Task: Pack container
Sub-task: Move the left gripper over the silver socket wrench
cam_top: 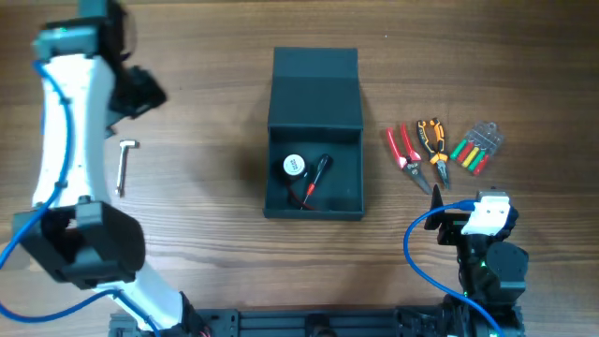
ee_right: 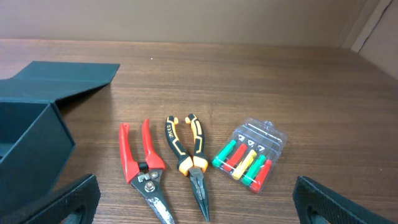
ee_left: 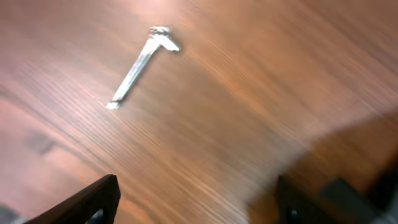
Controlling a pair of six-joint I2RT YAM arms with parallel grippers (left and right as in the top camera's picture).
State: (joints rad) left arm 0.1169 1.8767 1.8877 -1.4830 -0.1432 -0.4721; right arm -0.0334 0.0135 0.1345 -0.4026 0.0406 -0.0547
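The container [cam_top: 314,213] sits open at the middle of the wooden table [cam_top: 206,197], its flat lid [cam_top: 315,89] thrown back on the far side; from the right gripper [ee_right: 193,183] it lies ahead and off to the left, apart from the fingers. Inside (as the overhead camera shows) are a small white round item [cam_top: 294,167] and, just beside it, a slim black tool with a red lead [cam_top: 316,180]. Straight ahead of the right gripper, near its spread fingers, lie red-handled snips [ee_right: 143,168], then orange-and-black long-nose pliers [ee_right: 186,155] just beside them, then a clear case of red, green and yellow bits [ee_right: 252,152] to the right; the jaws stand wide apart with nothing between them. The left gripper [ee_left: 199,196] is well apart from the box, on its far left side; its fingers are likewise spread and empty. Ahead of it and a little left, alone on the bare wood, lies an L-shaped metal key [ee_left: 140,68] (that wrist view is blurred, so finer detail is lost).
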